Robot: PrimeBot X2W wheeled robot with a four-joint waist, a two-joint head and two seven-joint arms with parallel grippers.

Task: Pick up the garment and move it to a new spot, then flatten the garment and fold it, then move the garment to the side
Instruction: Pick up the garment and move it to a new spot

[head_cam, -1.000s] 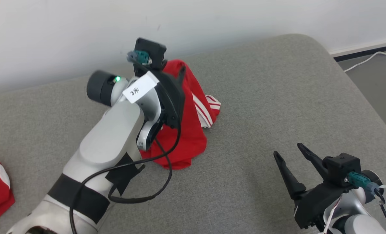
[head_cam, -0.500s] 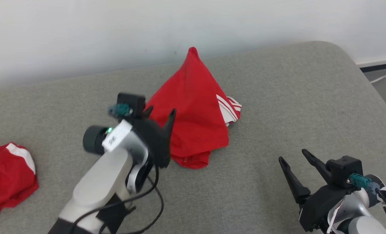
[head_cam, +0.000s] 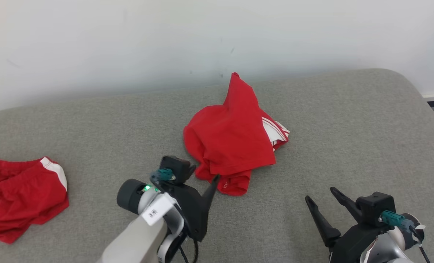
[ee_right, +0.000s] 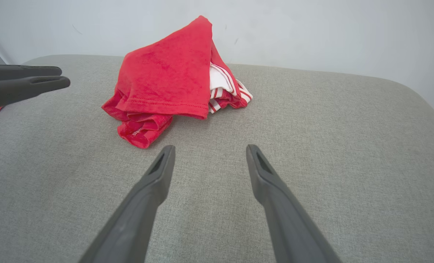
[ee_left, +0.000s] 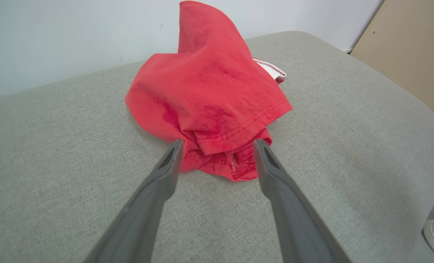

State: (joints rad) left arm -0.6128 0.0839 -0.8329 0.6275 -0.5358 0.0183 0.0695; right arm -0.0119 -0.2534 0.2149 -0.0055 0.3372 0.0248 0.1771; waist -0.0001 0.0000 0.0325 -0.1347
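Here we are: the red garment (head_cam: 235,146) is lying in a crumpled heap around the middle of the grey cushion (head_cam: 330,128), 1 corner peaking up toward the wall (head_cam: 129,44) and white-striped trim poking out on its right. The left gripper (head_cam: 204,173) is hovering just beside the heap's near edge, its fingers standing wide apart and clamping nothing. The right gripper (head_cam: 321,194) is waiting well apart at the lower right, likewise spread and empty. By my reading the flattening is coming up, and it is calling for care. Each gripper should be pinching a different corner of the stitched hem (ee_left: 238,128), taking 1 layer only rather than the bunched folds beneath. Then both should be drawing outward and low, so the cloth is sliding flat instead of ballooning. Grabbing the peak would only be lifting the whole bundle. Counting up: 2 grippers with 2 fingers on each, so 4 fingers; 2 garments, 1 in the middle and the other red garment (head_cam: 19,197) sitting at the far left; 1 cushion carrying everything.
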